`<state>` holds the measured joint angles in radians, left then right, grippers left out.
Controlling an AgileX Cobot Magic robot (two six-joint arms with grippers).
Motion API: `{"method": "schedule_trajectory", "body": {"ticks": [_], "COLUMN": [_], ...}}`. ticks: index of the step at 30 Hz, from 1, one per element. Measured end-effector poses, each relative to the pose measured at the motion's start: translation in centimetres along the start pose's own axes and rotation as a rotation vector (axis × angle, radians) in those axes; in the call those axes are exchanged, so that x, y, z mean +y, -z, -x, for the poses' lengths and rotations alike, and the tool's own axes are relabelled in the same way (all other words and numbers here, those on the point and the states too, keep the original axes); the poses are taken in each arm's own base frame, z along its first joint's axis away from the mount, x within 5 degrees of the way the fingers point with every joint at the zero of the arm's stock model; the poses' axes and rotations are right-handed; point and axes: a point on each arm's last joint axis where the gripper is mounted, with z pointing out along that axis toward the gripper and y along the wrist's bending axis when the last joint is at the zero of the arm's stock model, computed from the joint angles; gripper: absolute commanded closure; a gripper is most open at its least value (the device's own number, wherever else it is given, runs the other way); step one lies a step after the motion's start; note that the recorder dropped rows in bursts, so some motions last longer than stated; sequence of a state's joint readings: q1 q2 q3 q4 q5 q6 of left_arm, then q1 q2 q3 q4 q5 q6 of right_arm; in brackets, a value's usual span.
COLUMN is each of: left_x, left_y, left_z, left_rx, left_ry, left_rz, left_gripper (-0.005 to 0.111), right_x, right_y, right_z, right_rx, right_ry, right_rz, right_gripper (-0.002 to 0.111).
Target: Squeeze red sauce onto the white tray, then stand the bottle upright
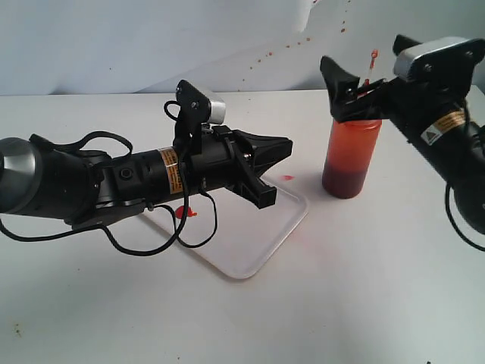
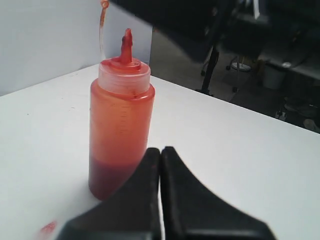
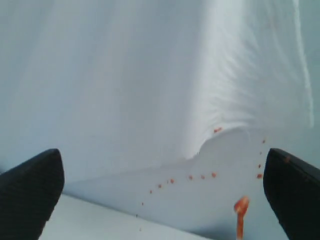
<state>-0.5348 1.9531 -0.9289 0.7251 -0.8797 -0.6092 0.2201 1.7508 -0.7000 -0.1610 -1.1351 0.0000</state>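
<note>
Bottle (image 1: 351, 155): translucent orange-red cylinder, upright | white tray (image 1: 258, 243): flat, rounded corners

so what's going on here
The bottle stands upright on the table beside the tray. The right gripper is open at the bottle's top, not gripping it. A blob of red sauce lies on the tray. The left gripper is shut on nothing and hovers over the tray.
</note>
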Motion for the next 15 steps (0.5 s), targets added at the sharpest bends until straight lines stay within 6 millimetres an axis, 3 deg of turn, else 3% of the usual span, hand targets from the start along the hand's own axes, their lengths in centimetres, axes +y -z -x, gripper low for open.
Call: {"method": "schedule_trajectory", "body": {"ticks": [5, 8, 15], "left_x": [0.0, -0.2, -0.5], "left_y": [0.0, 0.0, 0.1], "left_z": [0.0, -0.1, 0.2], "left_rx": [0.001, 0.010, 0.019], "left_ry": [-0.002, -0.011, -0.004], "left_rz": [-0.005, -0.019, -0.045], "left_gripper": [0.106, 0.106, 0.107], "right_x": [-0.2, -0.3, -0.7], "right_y": [2.3, 4.2, 9.2], "right_z": [5.1, 8.4, 14.5], "right_rx": [-0.105, -0.139, -0.076], "right_ry": [0.009, 0.042, 0.067], "right_rz": [-0.030, -0.048, -0.122], "right_gripper": [0.011, 0.028, 0.096]}}
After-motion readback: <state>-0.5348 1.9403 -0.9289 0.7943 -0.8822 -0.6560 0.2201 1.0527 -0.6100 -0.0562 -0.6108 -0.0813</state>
